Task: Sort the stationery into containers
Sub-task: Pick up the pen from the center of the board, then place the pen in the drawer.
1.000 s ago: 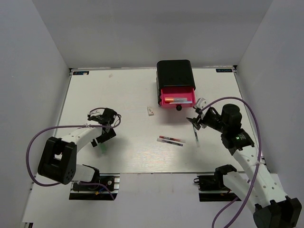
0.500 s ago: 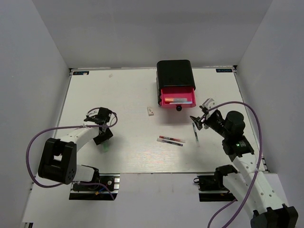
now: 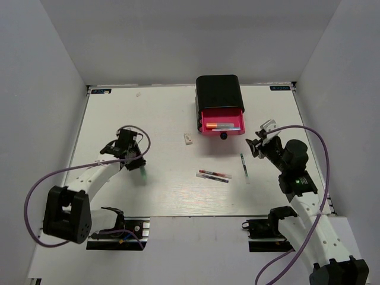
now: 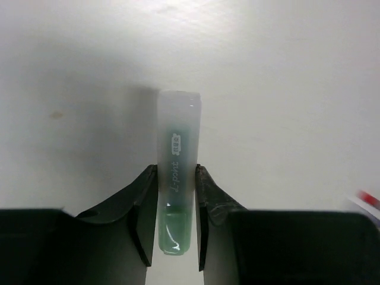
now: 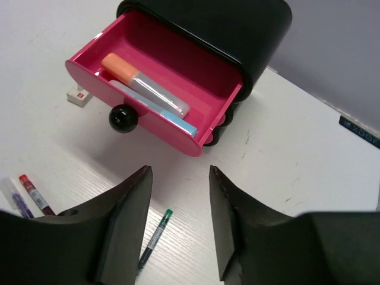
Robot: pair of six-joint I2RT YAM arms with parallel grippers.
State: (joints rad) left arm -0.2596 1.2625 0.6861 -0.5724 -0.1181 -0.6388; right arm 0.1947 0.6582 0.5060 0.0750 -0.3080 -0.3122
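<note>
Left gripper [image 4: 176, 173]: jaws drawn in narrow, pads touching both sides of the light green marker [image 4: 177, 133], low on its barrel near the green end. The marker lies lengthwise between them, at the left middle of the table [image 3: 148, 113], well apart from everything else. Whether it is lifted, cannot tell.

Handling, by judgement: a stubby, stiff plastic barrel, light, smooth and round (likely to roll or swivel in a loose pinch). A hold nearer mid-barrel would probably swing less than this end hold.

Right gripper [image 5: 179, 172]: jaws wide, nothing between them, hovering before the pulled-out pink drawer [image 5: 172, 59] of the black cabinet [image 3: 219, 92]. The drawer holds an orange-capped marker [image 5: 142, 80] with a blue one beside it.

Room: the left side is bare table, with walls close at the table edges. Between marker and drawer lie a white eraser block [image 3: 188, 139] and two pens [image 3: 212, 175]. A thin green-tipped pen [image 3: 243, 165] lies just beside the right gripper. The drawer's knob and front wall stand proud; the marker must likely come in over them.
</note>
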